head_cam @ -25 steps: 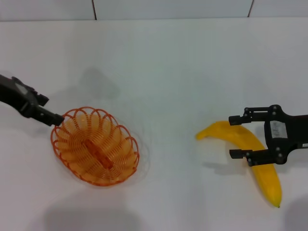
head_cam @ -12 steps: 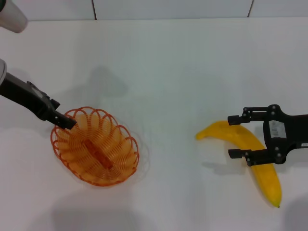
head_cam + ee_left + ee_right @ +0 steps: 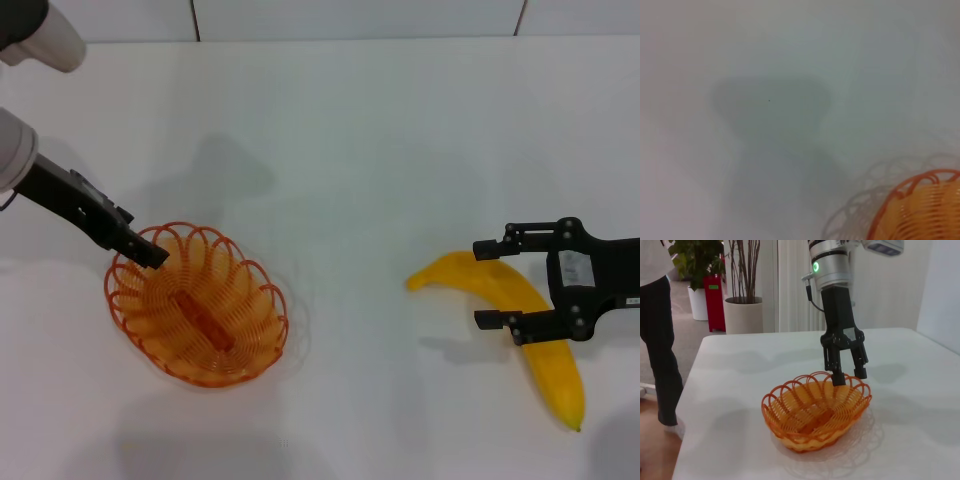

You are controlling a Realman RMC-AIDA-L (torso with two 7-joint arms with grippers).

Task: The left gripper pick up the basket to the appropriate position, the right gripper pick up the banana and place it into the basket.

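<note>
The banana (image 3: 520, 320) lies flat on the white table (image 3: 380, 150) at the near right, dark tip toward the robot. The right gripper (image 3: 488, 284) sits over its middle with fingers spread wide, one on each side of the fruit and clear of the peel. Nothing is held.

The basket (image 3: 196, 304) rests on the table at the near left, well apart from the banana, and is empty apart from its own wire base.

Just beyond it, the left gripper (image 3: 846, 373) hangs over the far-left part of the rim. In the right wrist view its fingers are parted, one inside the scalloped rim and one outside, straddling the wire without closing on it. The basket is not yet gripped.

Step in hand: securing the basket, the first stage of the task. The next move likely calls for the left gripper to settle slightly and close on the rim wire, then lift and carry the basket toward the centre. The right gripper would then close on the banana.
</note>
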